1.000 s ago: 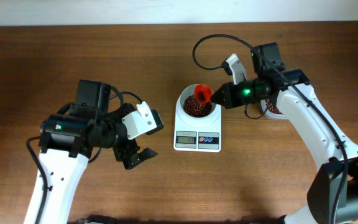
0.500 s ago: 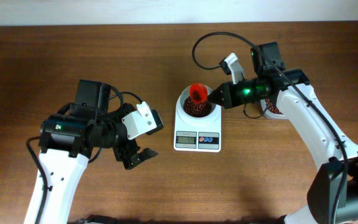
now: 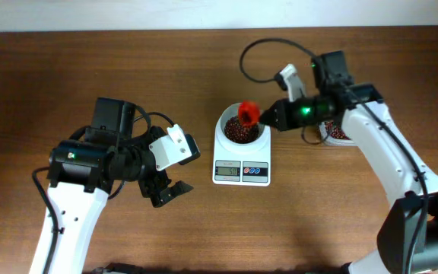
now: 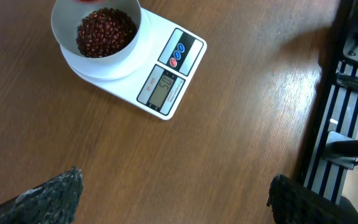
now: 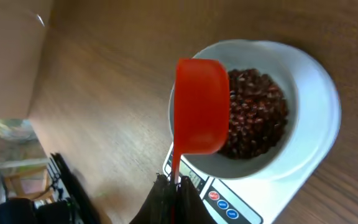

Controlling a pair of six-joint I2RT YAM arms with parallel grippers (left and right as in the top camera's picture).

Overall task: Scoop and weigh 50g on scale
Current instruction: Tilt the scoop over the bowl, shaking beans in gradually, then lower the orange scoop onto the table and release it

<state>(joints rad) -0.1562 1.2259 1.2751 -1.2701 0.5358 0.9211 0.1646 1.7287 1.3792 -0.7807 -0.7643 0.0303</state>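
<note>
Near the middle of the table (image 3: pixel 204 68), the scale (image 3: pixel 241 154) sat with its display (image 4: pixel 164 88) turned toward the robot. Its round white bowl (image 4: pixel 61 28) held a heap of dark red beans (image 4: pixel 104 31).

Over the bowl's far rim, the red scoop (image 5: pixel 197 106) hung tipped above the beans without touching them. The right gripper (image 5: pixel 171 198) was clamped tight on its thin handle, just right of the bowl. The left gripper (image 3: pixel 169 190) hovered well apart from the scale, off to its left and nearer the robot. Its jaws were spread wide and held nothing, and its dark fingers (image 4: pixel 45 198) showed only at the bottom corners of the left wrist view.

On the scale's front panel, the grey display showed dark digits reading about 50. Beside it were a red button (image 4: pixel 173 61) and two blue buttons (image 4: pixel 180 48), with small print above the display that could not be made out.

Right of the scale, a container of beans (image 3: pixel 333 135) lay mostly hidden behind the right arm. Bare wood stretched left of the scale and in front of it, and more ran behind it to the table's far edge, against a pale wall. In the left wrist view the wood ended at an edge on the right, with dark rails beyond it.
</note>
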